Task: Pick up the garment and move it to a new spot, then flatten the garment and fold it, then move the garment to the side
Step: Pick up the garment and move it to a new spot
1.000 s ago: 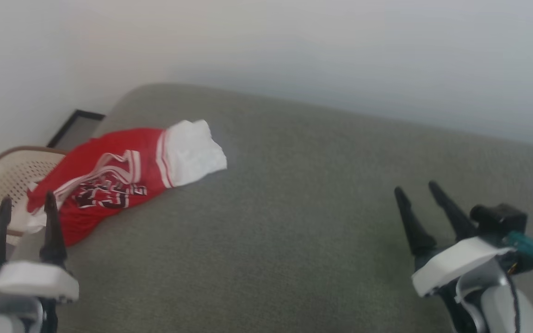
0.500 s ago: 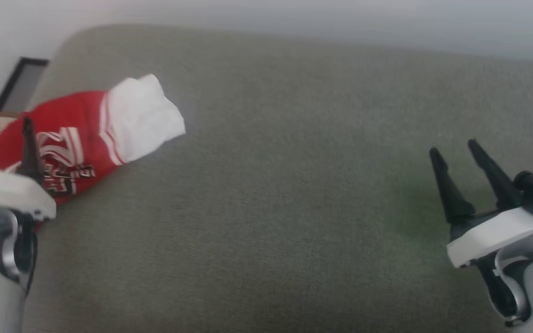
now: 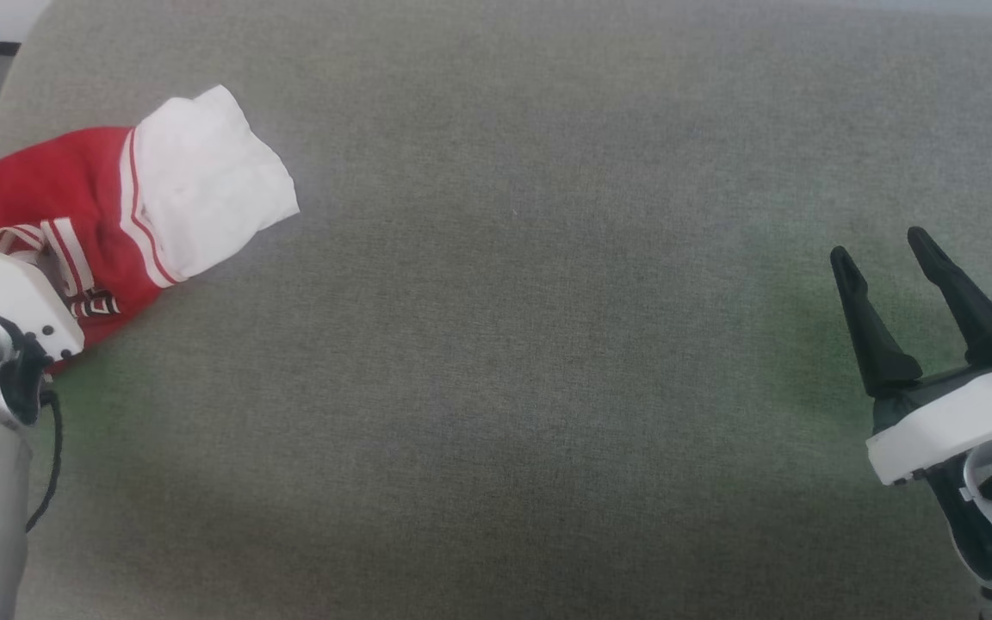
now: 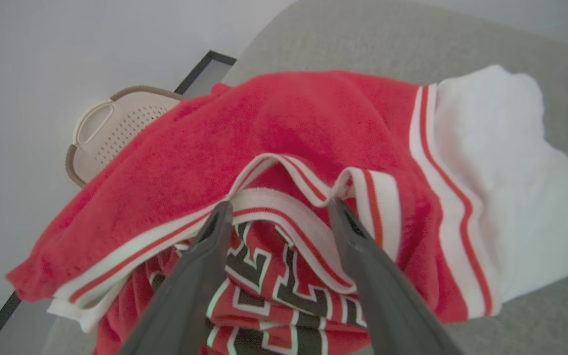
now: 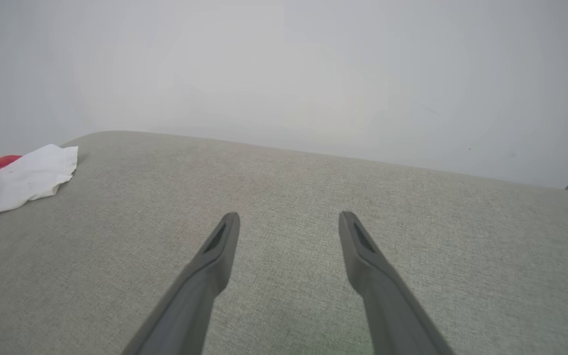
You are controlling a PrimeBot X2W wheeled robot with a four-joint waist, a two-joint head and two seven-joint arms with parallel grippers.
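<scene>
The garment (image 3: 57, 189), a red jersey with a white sleeve end (image 3: 203, 181) and red-white stripe trim, lies bunched at the far left of the grey padded surface (image 3: 505, 344). In the left wrist view my left gripper (image 4: 276, 207) is open and close over the garment (image 4: 289, 123). Its fingertips straddle a fold of striped trim just above the black-and-white lettering (image 4: 269, 291). In the head view the white left wrist housing (image 3: 1, 293) covers those fingers. My right gripper (image 3: 879, 244) stands open at the right over bare surface, with nothing between its fingers (image 5: 289, 216).
A beige perforated basket (image 4: 111, 133) stands beyond the garment, off the surface's left edge, next to a black-framed panel (image 4: 205, 69) against the white wall. The grey surface stretches wide between the garment and my right gripper.
The head camera has tilted down, so the wall and the basket have almost left its view. My left gripper has advanced onto the garment, its fingers now hidden behind the wrist housing. Both grippers stay open.
</scene>
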